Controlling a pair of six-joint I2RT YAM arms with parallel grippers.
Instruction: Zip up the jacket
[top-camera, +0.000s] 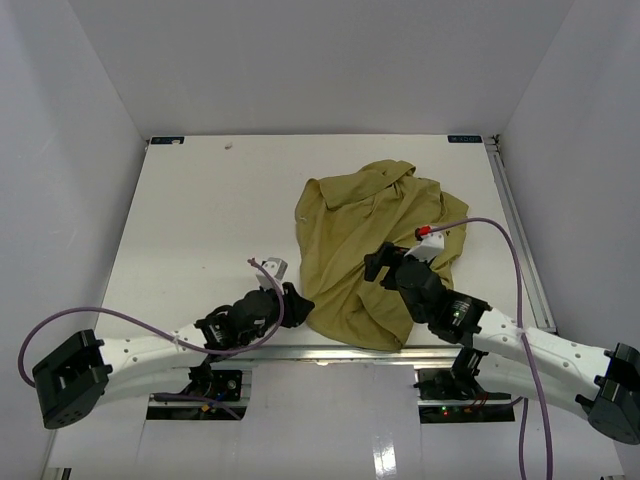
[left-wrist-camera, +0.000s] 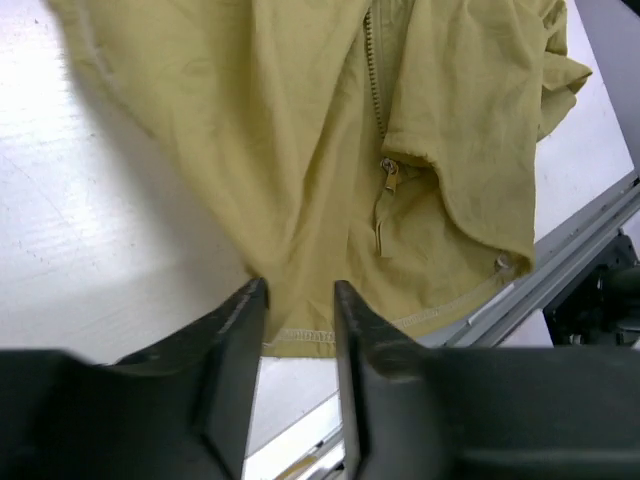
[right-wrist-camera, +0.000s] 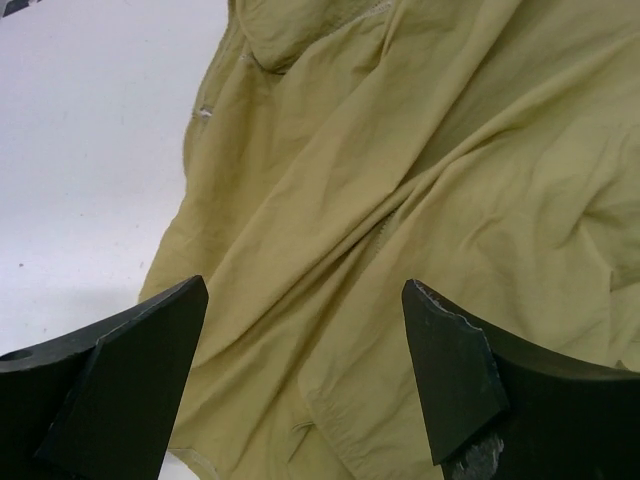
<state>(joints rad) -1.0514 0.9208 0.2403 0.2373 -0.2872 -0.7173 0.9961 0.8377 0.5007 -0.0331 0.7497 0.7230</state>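
Olive-yellow jacket lies crumpled, long axis near-to-far, hem at near end.

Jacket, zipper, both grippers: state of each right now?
jacket: crumpled on the table, hem at the near edge.
zipper pull: showing, not gripped; how far zipped is unclear.
left gripper: partly open, empty, at the hem.
right gripper: wide open, empty, over the fabric.

You have bright, even overhead light with soft shadows. Your left wrist view blurs the jacket at upper left.
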